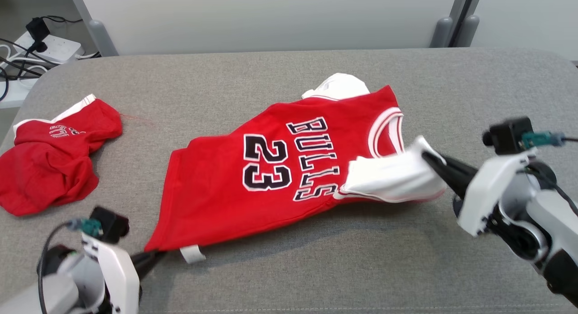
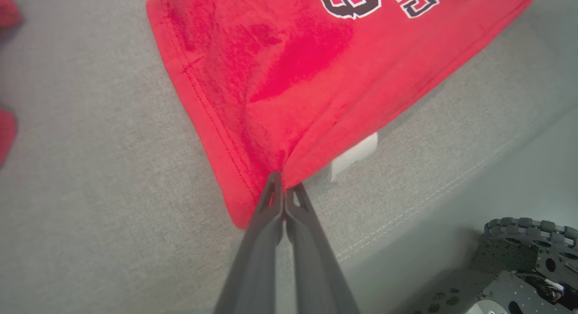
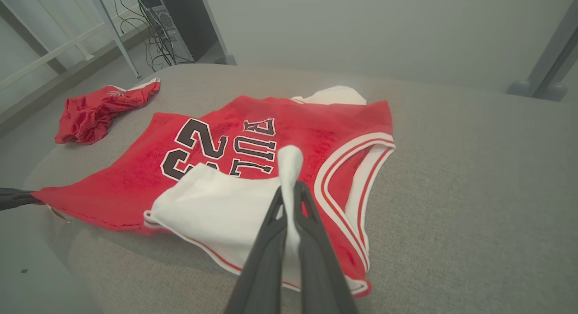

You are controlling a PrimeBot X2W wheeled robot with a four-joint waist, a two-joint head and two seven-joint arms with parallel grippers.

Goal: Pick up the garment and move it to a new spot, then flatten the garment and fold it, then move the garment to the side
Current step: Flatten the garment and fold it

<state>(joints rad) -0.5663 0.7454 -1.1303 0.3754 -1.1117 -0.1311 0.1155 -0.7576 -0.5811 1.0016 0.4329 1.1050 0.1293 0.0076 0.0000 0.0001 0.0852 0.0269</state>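
You hold the jersey (image 1: 226,192) by its near edge over the grey cushion (image 1: 316,269), its long axis running from one gripper to the other. Your left gripper (image 1: 156,255) is clamped on the hem corner, and your right gripper (image 1: 429,158) on the white shoulder fabric.

Robotics laboratory or test bay. A padded worktop (image 1: 289,70) covered in grey fabric stands before plain pale wall panels (image 1: 271,16) joined by grey metal posts (image 1: 445,31). A white power strip (image 1: 58,47) with loose black cables (image 1: 13,65) lies off its far left corner. A dark equipment cabinet (image 3: 185,20) hung with wires (image 3: 156,56) stands beyond.
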